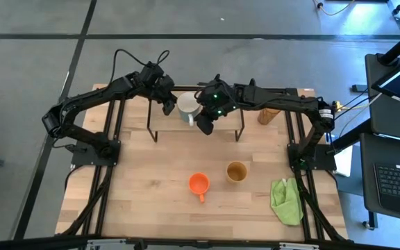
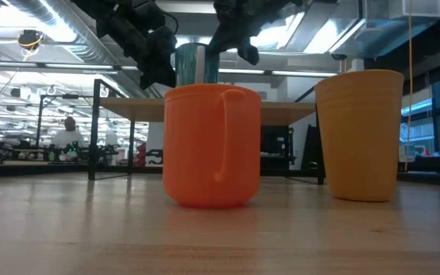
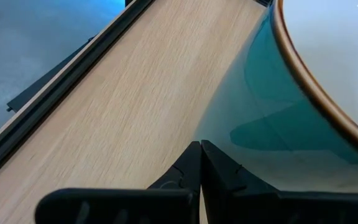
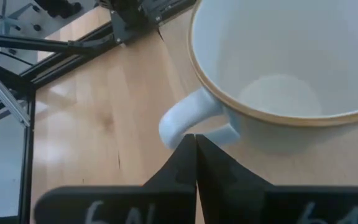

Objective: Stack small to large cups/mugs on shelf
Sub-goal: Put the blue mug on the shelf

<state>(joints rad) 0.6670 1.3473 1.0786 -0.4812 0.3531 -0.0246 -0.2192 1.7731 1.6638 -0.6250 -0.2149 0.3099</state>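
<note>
1. Nearest the desk's (image 1: 151, 187) front edge stands the orange mug (image 1: 198, 184); upright, handle toward the front; nothing shows inside it.
2. Just beside it, toward the right arm's side, the tan cup (image 1: 237, 171) stands upright and apart from it; its inside looks bare; a green cloth (image 1: 287, 201) lies farther right.
3. Farther back, the white mug (image 1: 187, 106) sits upright on the shelf (image 1: 158, 101); the right wrist view shows its inside (image 4: 291, 56) empty.
4. The left gripper (image 1: 167, 105) is just beside the mug's wall; its fingers (image 3: 191, 165) are closed together on nothing.
5. The right gripper (image 1: 204, 122) is at the mug's handle side; its fingers (image 4: 188, 158) are pressed together, tips at the handle (image 4: 188, 118) without gripping it.
6. The amber tumbler (image 1: 269, 114) stands at the shelf's right end; contents cannot be told.
</note>
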